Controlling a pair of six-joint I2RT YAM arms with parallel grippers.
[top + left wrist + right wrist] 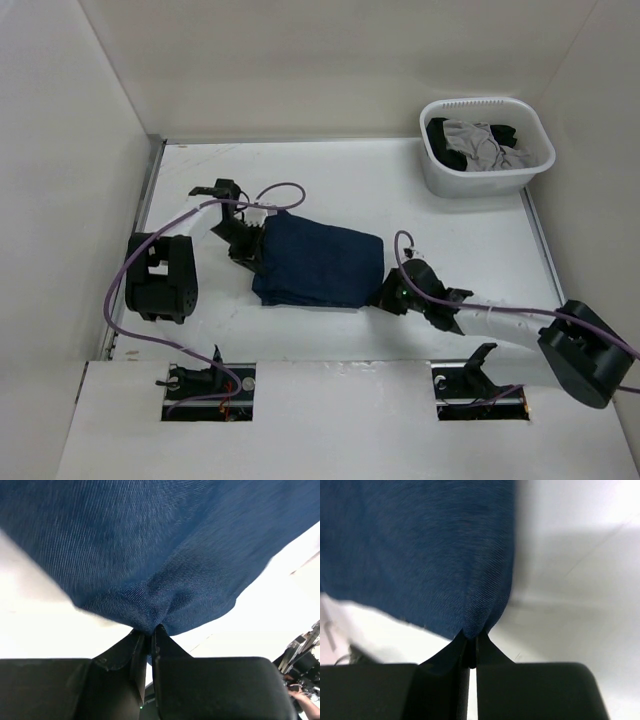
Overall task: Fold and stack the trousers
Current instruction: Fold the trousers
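close under each wrist camera, dark blue denim is pinched to a point between black jaws. the left gripper is clamped on the left edge of the trousers, and the right gripper is clamped on their near right corner.

by size: the white table carries everything. the trousers lie mid-table as a folded, roughly rectangular bundle. they are well apart from the white laundry basket in the far right corner, which holds grey and black clothes.

my judgement is that i am finishing a shift of the folded bundle and about to let go, with both ends gripped. to do it well i want to open both grippers together, so the cloth settles flat and the lower layers do not drag or slide open. each pinch looks shallow, right at the edge, so i would move slowly; a jerk could pull the denim free. i cannot tell how many layers each gripper holds.
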